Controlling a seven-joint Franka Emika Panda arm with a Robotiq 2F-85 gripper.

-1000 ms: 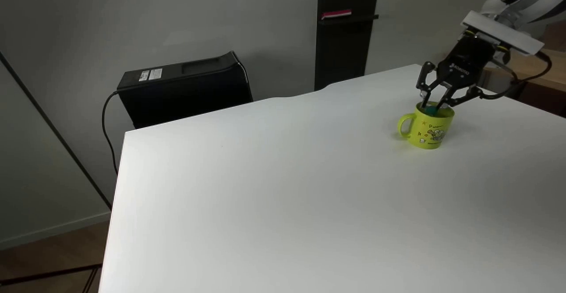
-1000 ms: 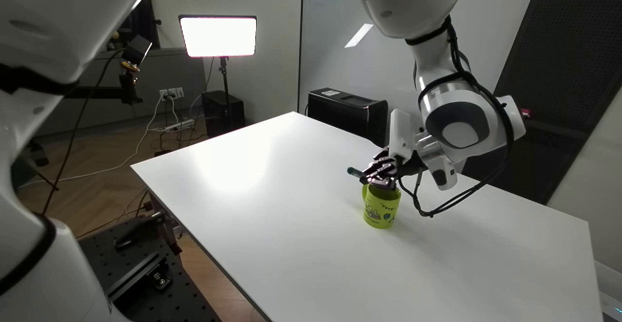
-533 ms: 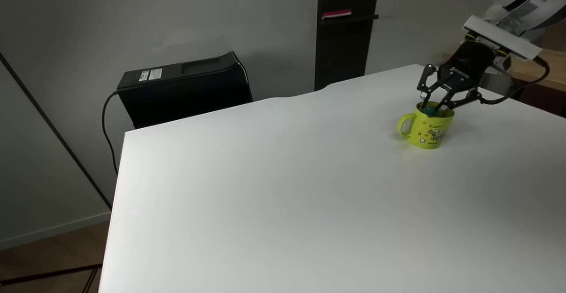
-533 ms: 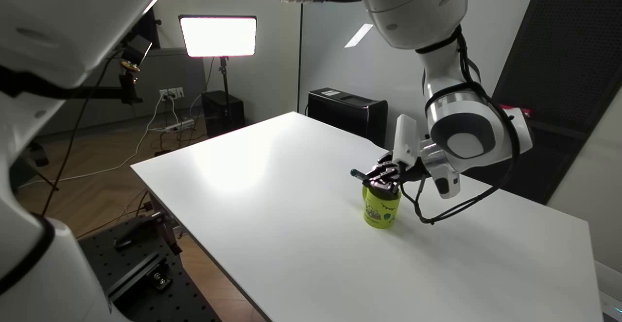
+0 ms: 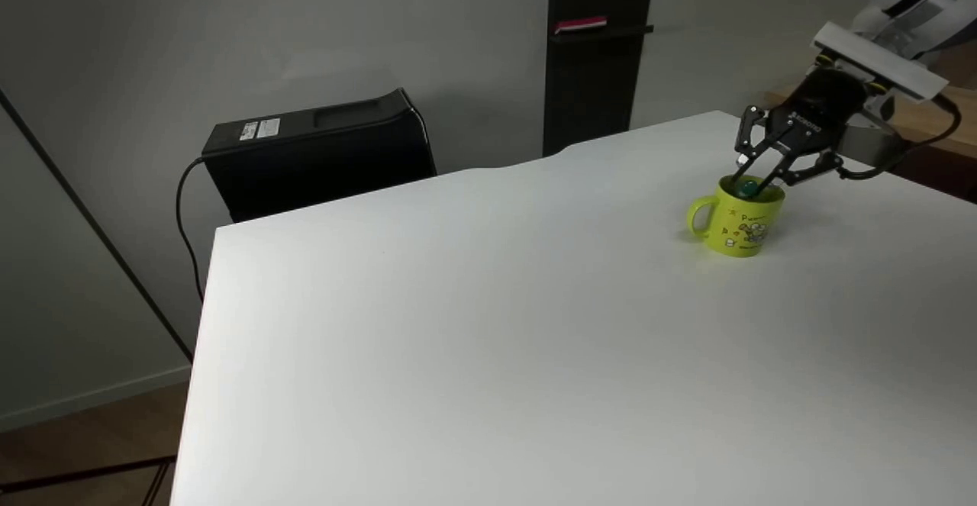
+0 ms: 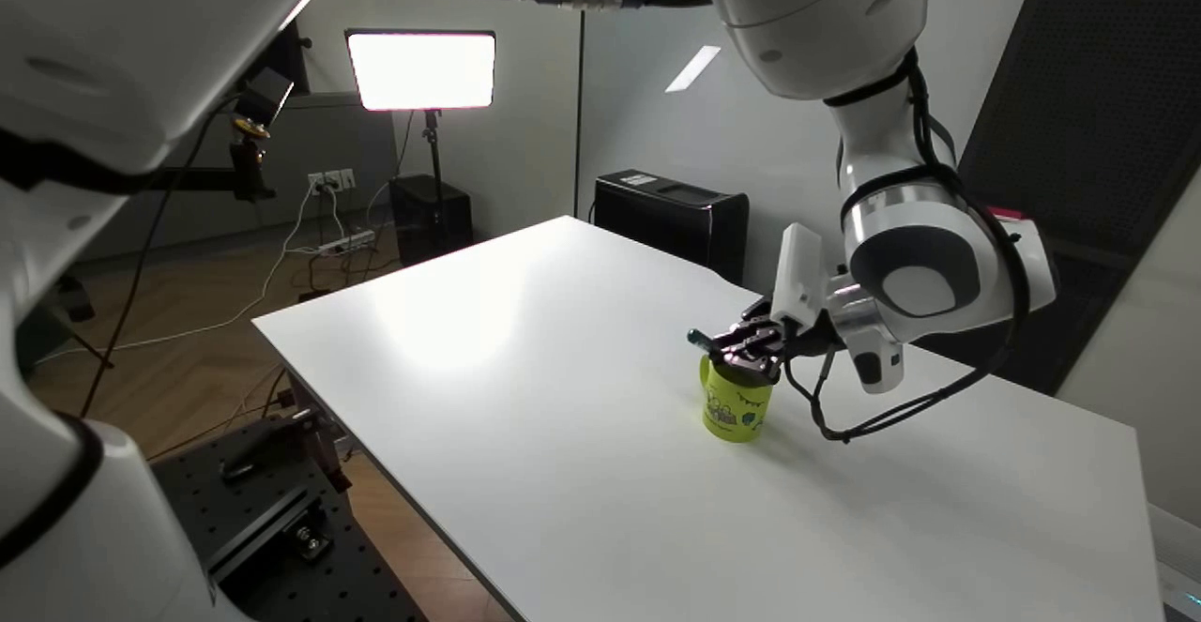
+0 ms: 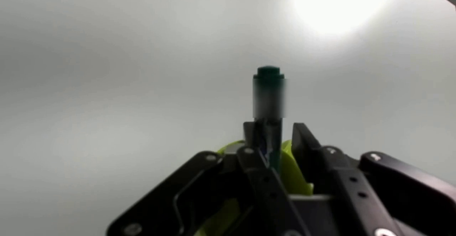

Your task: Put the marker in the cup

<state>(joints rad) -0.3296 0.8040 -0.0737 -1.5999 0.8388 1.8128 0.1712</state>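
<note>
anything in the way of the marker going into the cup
Nothing visible stands between the marker and the cup. The fingers stand apart on either side of the marker, right at the cup's opening; the marker's lower end is hidden.

Apparently a lab: perforated black plate [image 6: 335, 588], panel light [image 6: 422, 71] on a stand [image 6: 435, 155].
</note>
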